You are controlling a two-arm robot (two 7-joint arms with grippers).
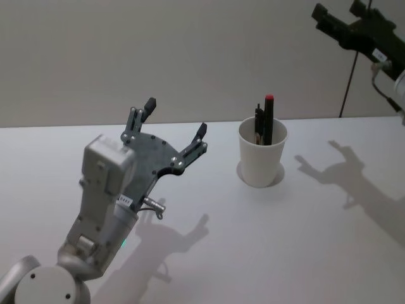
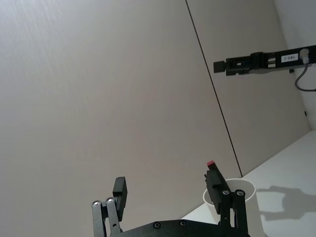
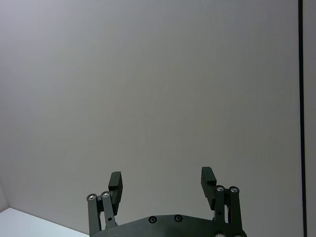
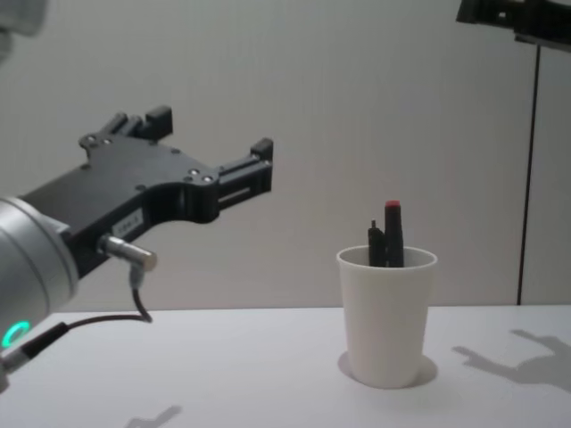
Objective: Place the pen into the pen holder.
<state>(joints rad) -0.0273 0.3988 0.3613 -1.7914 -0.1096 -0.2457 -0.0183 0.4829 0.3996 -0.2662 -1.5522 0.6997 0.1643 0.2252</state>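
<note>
Already the pen (image 1: 268, 120) stands in the pen holder (image 1: 261, 160), apart from the left gripper's (image 1: 176, 128) spread fingers (image 1: 149, 106).

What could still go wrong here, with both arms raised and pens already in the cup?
1. The plain white tapered paper cup stands free on the white table with the black pens poking above its rim; it looks light, so a swipe from the open left gripper nearby could tip it.
2. The right gripper hangs high with open fingers; lowering it carelessly might catch the red-tipped pen.

Pen (image 4: 393, 234) upright in pen holder (image 4: 386, 319)
</note>
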